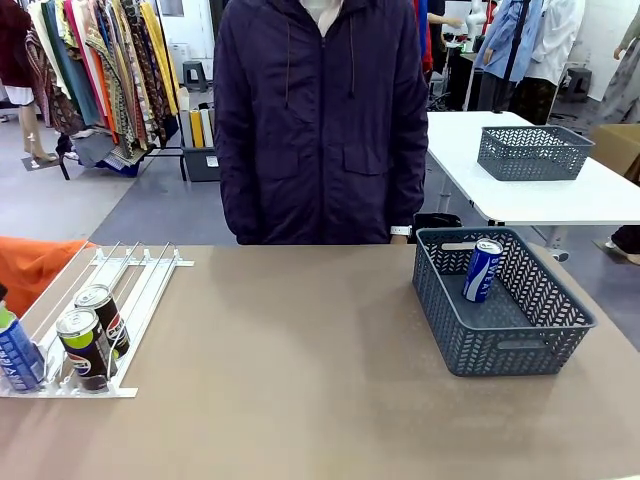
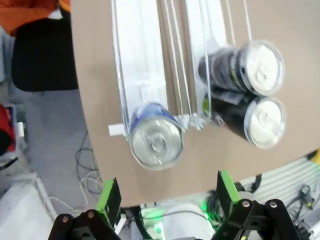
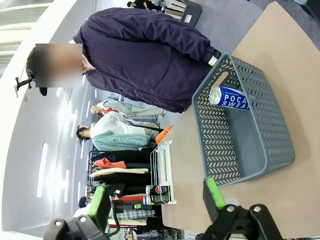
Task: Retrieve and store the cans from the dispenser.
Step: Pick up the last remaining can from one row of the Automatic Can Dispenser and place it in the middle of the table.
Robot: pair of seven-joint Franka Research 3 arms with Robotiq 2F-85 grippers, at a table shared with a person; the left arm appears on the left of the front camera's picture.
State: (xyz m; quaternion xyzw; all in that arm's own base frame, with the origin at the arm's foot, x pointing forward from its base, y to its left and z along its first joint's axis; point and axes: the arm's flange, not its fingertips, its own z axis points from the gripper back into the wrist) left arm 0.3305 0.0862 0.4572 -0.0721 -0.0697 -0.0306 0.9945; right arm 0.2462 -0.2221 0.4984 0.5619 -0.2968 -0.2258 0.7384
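The white dispenser lies at the table's left edge. At its near end stand a blue can and two black Pepsi cans. In the left wrist view my left gripper hangs open above the dispenser's stopper end. The blue can's silver lid sits just beyond its fingertips, with the two black cans off to one side. Another blue can leans inside the grey basket. My right gripper is open and empty, well back from the basket and its can.
A person in a dark jacket stands at the table's far edge, arms down. An orange cloth lies beside the dispenser. A second table behind carries another grey basket. Bare brown tabletop spans the middle.
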